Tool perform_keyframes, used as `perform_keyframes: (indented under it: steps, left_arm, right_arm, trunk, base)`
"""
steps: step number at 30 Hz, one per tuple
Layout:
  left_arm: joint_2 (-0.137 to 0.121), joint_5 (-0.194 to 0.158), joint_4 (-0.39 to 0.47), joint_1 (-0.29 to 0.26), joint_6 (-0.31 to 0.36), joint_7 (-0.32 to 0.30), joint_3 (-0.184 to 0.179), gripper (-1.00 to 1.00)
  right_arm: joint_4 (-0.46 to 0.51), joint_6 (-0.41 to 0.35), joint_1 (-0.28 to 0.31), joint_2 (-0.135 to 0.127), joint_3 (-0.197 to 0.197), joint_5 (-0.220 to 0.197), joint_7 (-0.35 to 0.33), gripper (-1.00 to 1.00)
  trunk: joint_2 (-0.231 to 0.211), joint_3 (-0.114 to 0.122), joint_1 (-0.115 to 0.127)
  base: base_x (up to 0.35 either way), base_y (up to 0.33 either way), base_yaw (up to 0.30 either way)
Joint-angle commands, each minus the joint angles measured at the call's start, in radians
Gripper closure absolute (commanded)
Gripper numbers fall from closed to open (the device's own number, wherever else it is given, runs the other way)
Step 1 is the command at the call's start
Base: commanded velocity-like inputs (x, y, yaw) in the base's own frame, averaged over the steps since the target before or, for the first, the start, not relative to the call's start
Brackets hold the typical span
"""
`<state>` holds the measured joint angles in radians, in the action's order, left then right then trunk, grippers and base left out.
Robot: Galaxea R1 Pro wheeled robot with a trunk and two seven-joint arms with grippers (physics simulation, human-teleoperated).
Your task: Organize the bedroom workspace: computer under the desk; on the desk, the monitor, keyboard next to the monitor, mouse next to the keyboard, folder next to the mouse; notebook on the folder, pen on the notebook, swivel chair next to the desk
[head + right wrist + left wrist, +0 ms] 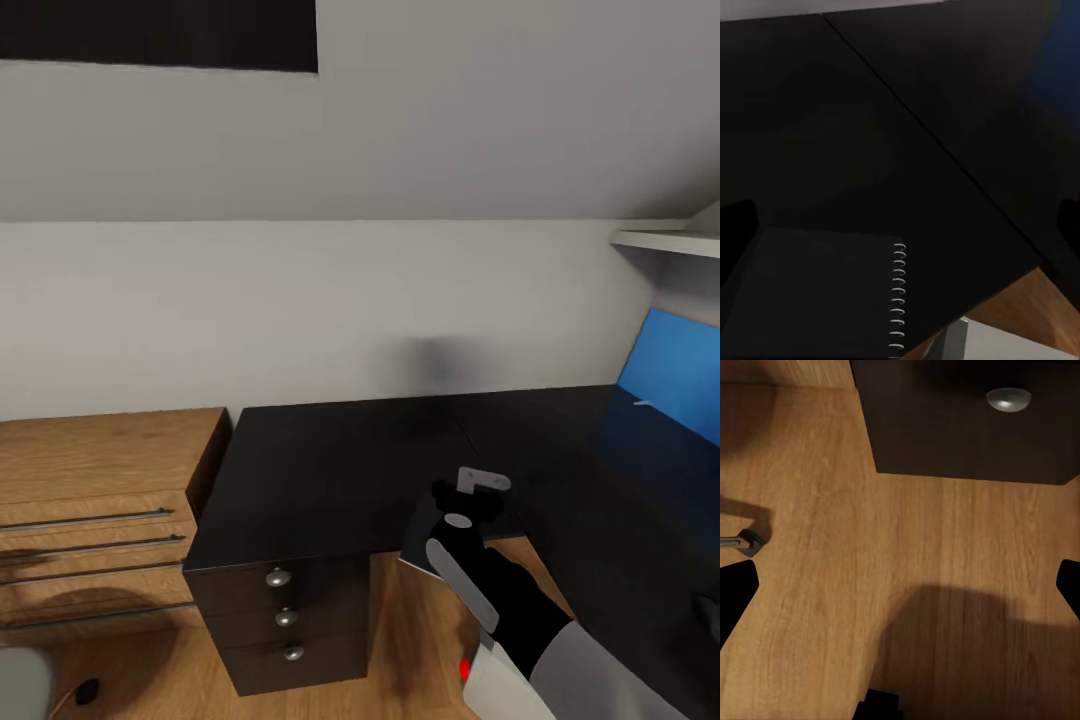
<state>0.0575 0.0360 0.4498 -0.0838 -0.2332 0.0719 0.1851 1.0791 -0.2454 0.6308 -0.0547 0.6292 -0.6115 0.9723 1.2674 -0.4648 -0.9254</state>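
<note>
**A:** What does the head view give you?

**B:** A black L-shaped counter [340, 470] against a pale wall, with three round-knobbed drawers [285, 615] at its near left end. Left of it stands a wooden dresser [100, 500] with long bar handles. At the far right, a blue monitor screen [672, 380] is on the counter, cut by the frame edge, under a white shelf [665, 240]. The right arm reaches in from the lower right; its right claw [470, 497] is at the counter's near edge.

**A:** Is that claw holding anything?

**B:** A thin dark slab sits under it, overhanging the counter edge, but I cannot tell from here whether the fingers are clamped.

**A:** And the left wrist view?

**B:** Wooden floor [832, 585] in broad shadow, the dark drawer front with one metal knob [1008, 399], and a small dark chair caster [750, 541] at one side. The left claw's [900, 585] fingertips sit at opposite edges of the frame, spread wide, with nothing between them.

**A:** The right wrist view?

**B:** The black counter top with a diagonal seam across it, a blue glow in one corner. A dark spiral-bound notebook [817, 300], wire coil visible, lies at the counter's near edge, partly over the floor. The fingertips show far apart at the frame edges; whether they grip the notebook, I cannot tell.
</note>
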Motion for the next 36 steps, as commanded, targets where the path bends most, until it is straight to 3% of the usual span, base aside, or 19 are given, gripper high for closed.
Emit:
perform_keyframes:
  steps: [1, 14, 22, 36]
  left_arm:
    - [0.001, 0.004, 0.000, -0.001, -0.003, 0.002, 0.004, -1.00]
    - [0.001, 0.004, 0.000, -0.001, -0.003, 0.000, 0.002, -1.00]
    - [0.000, 0.004, -0.001, -0.001, -0.004, 0.000, 0.002, -1.00]
    - [-0.001, 0.004, -0.002, -0.001, -0.003, 0.000, 0.004, -1.00]
  right_arm:
    - [0.002, -0.008, 0.001, -0.001, 0.006, -0.004, 0.007, -1.00]
    - [0.009, -0.002, 0.001, 0.000, 0.016, -0.002, 0.009, -1.00]
    - [0.017, -0.002, 0.001, -0.001, 0.017, -0.001, 0.011, -1.00]
    - [0.016, -0.002, 0.001, 0.001, 0.019, -0.001, 0.011, -1.00]
  trunk:
    - [0.001, -0.001, 0.000]
    - [0.001, -0.001, 0.000]
    - [0.001, -0.001, 0.000]
    - [0.001, -0.001, 0.000]
  base:
    - [0.000, 0.000, 0.004]
    - [0.000, 0.000, 0.001]
    - [-0.048, 0.036, 0.247]
    - [-0.248, 0.183, 0.274]
